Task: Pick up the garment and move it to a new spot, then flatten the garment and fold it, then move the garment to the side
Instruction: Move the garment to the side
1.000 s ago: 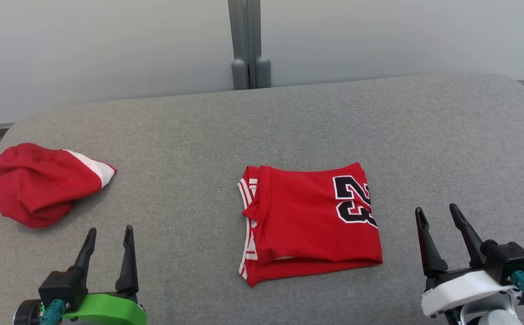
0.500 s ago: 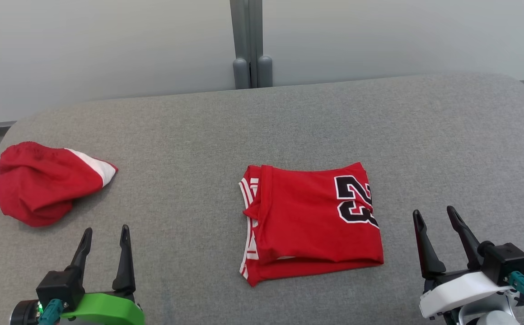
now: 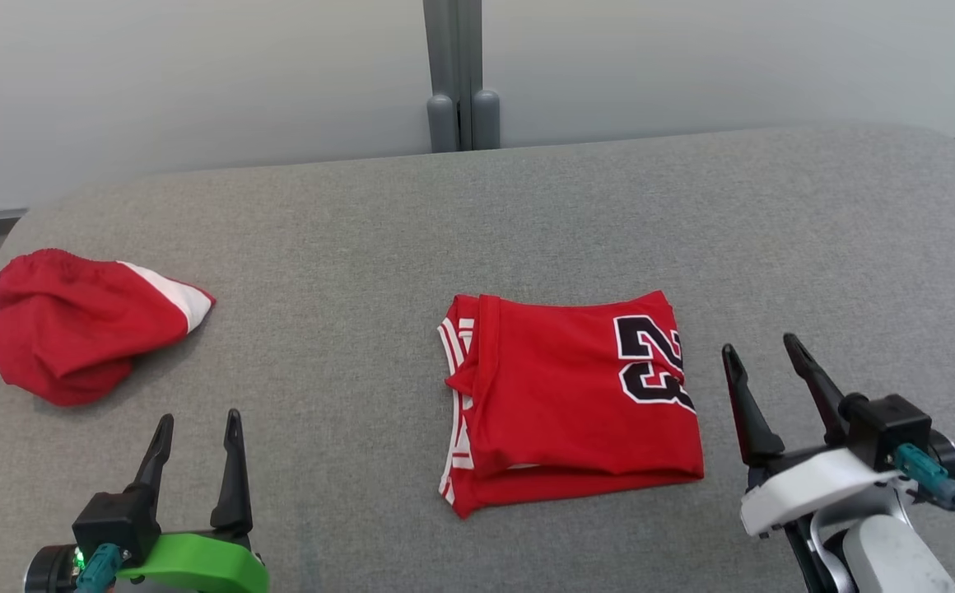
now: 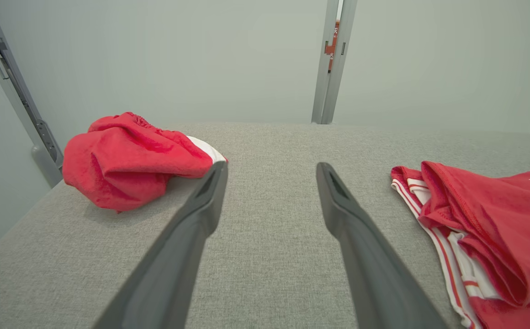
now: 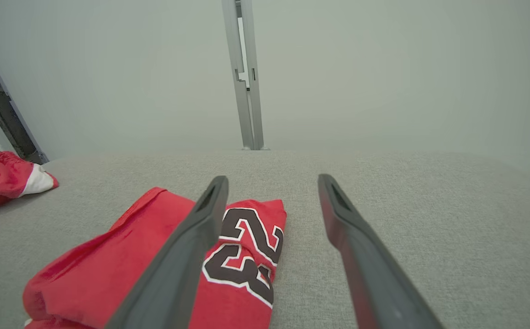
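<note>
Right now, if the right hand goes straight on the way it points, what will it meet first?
Most likely the bare grey cushion: the right hand is open and points past the folded red jersey, whose numbered edge lies just to its left. How high it hovers is unclear.

- Red shorts (image 3: 82,333), crumpled, with a white panel showing, near the cushion's left edge.
- Grey fabric cushion (image 3: 346,247), far corners rounded.
- Grey post (image 3: 454,74), far centre, behind the cushion.
- Pale wall (image 3: 197,82) beyond.
</note>
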### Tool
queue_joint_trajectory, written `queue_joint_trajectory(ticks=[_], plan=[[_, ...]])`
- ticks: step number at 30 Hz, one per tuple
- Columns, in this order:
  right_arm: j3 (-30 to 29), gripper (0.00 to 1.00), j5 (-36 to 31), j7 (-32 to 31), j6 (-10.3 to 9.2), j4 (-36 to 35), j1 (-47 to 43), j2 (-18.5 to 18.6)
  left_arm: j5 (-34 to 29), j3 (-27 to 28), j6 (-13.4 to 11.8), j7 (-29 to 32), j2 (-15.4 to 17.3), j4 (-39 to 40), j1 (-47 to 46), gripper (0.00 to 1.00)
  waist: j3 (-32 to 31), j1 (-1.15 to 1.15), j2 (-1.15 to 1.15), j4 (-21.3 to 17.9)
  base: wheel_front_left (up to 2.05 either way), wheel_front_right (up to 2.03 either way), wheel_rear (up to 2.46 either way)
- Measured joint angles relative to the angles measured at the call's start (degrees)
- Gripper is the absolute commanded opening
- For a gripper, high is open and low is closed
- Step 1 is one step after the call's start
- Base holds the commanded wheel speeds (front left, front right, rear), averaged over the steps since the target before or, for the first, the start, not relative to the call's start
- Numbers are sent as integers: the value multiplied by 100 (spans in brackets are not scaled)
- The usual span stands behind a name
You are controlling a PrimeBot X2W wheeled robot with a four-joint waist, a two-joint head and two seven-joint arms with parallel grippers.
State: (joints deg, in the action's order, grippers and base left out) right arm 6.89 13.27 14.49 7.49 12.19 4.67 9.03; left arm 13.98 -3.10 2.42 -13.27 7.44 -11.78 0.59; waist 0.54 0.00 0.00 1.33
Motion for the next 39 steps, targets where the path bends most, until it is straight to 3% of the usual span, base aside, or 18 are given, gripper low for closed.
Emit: queue_joint_trajectory(ticks=[14, 24, 30, 31, 32, 33, 39], plan=[[140, 100, -275, -408, 0, 1567, 1305, 19, -10, -231, -9, -70, -87, -91, -335, 100, 511, 0, 0, 319, 0, 0, 0], [213, 100, -59, -222, 0, 3008, 1602, -94, -10, -286, 7, -137, -108, -274, -549, 100, 836, 0, 0, 525, 0, 0, 0], [341, 100, 90, -74, -1, 3512, 1689, -238, -10, -312, 7, -148, -130, -342, -606, 100, 877, 0, 0, 525, 0, 0, 0], [372, 76, 149, -67, -1, 3576, 1702, -275, -10, -314, 7, -149, -133, -349, -609, 100, 878, 0, 0, 517, 0, 0, 0], [396, 27, 194, -52, -2, 3622, 1719, -290, -10, -316, 7, -151, -137, -355, -615, 100, 881, 0, 0, 513, 0, 0, 0], [428, 0, 247, -48, -2, 3680, 1754, -297, -10, -322, 7, -151, -144, -364, -626, 100, 885, 0, 0, 509, 0, 0, 0], [649, 0, 376, -23, 8, 3874, 2070, -201, -9, -350, 7, -163, -189, -399, -716, 100, 975, 0, 0, 514, 0, 0, 0]])
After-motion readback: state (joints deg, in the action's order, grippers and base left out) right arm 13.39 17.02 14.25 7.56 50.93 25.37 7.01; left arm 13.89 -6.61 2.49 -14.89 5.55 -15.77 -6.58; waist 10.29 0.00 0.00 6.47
